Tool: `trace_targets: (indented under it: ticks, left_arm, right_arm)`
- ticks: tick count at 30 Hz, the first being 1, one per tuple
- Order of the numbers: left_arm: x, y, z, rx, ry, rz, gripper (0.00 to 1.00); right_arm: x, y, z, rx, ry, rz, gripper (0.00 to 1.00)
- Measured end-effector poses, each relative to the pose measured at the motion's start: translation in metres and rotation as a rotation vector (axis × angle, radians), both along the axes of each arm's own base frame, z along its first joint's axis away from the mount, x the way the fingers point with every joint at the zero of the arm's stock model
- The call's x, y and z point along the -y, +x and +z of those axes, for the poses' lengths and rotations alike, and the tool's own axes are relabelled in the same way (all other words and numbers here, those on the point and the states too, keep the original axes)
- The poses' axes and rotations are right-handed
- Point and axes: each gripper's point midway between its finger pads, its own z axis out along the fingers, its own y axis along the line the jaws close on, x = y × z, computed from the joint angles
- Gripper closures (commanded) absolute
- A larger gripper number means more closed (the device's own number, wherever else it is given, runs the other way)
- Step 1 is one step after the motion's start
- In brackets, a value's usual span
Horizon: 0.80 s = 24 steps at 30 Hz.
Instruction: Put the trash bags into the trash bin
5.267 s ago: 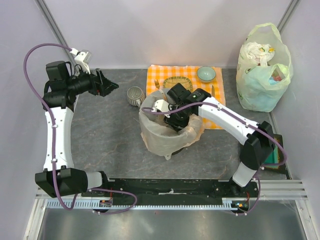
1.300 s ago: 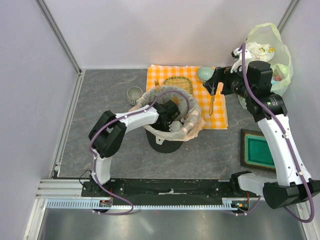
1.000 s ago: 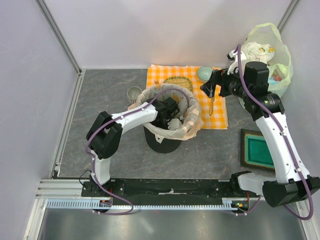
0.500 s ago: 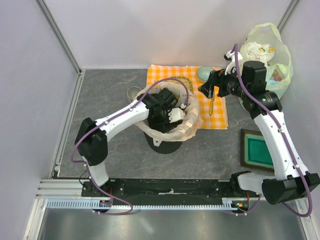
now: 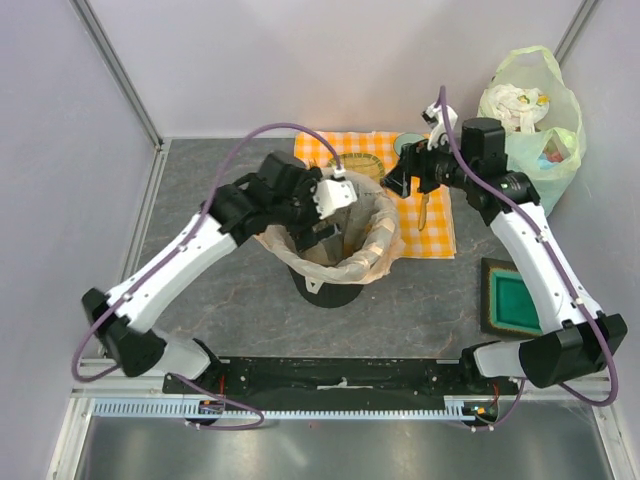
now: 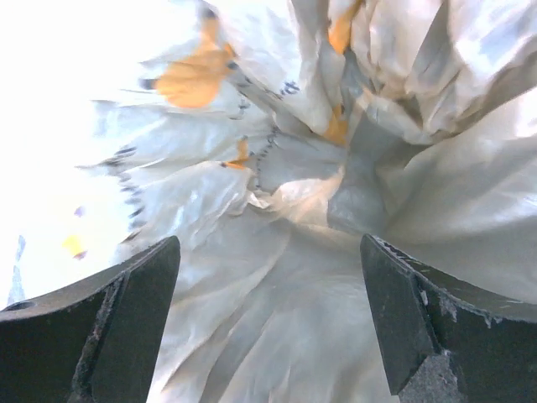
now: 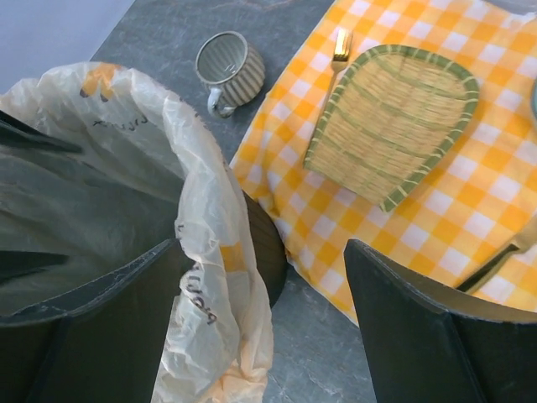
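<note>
Peach-tinted thin plastic, the trash bag (image 5: 372,248), lines the black trash bin (image 5: 326,291). Its mouth is spread wide and its edge is folded outward over the rim. The bin stands on the grey desk (image 5: 215,285), touching the near left corner of a yellow checked cloth (image 5: 441,228).

The left jaws reach down into the mouth of the bag from the far left side. In the left wrist view they are spread wide apart with nothing between them, and the crinkled inside of the bag (image 6: 277,218) fills the picture beyond them.

The right jaws hover above the cloth, just right of the bin. They are also released and hold nothing. Their camera looks down on the folded bag edge (image 7: 205,277) and a strip of the bin's dark wall (image 7: 265,245).

On the cloth (image 7: 436,222) lie a woven green-rimmed tray (image 7: 390,126), a gold fork (image 7: 339,46) and a knife (image 5: 425,211). A ribbed grey mug (image 7: 228,60) sits on the desk beside the cloth's left edge.

A full pale green bag (image 5: 528,140) stands in the far right corner. A green tray (image 5: 515,300) lies near the right edge.
</note>
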Motion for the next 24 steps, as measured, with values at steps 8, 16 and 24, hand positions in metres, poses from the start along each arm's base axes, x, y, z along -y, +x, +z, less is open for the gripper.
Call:
trace_targets:
  ticks: [8,16,24]
  left_arm:
    - [-0.057,-0.038,0.105,0.12,-0.443,0.089,0.74]
    - [-0.096,-0.096,0.118,0.129,-0.627,0.139,0.8]
    - [-0.088,-0.095,0.047,-0.125,-0.651,0.218,0.86]
  right_arm:
    - [-0.038,-0.003,-0.027,-0.009,-0.084,0.118,0.13]
    - [-0.058,-0.013,0.001,0.062,-0.068,0.219,0.19]
    - [-0.121,-0.083,0.036,0.052,0.077,0.514,0.25]
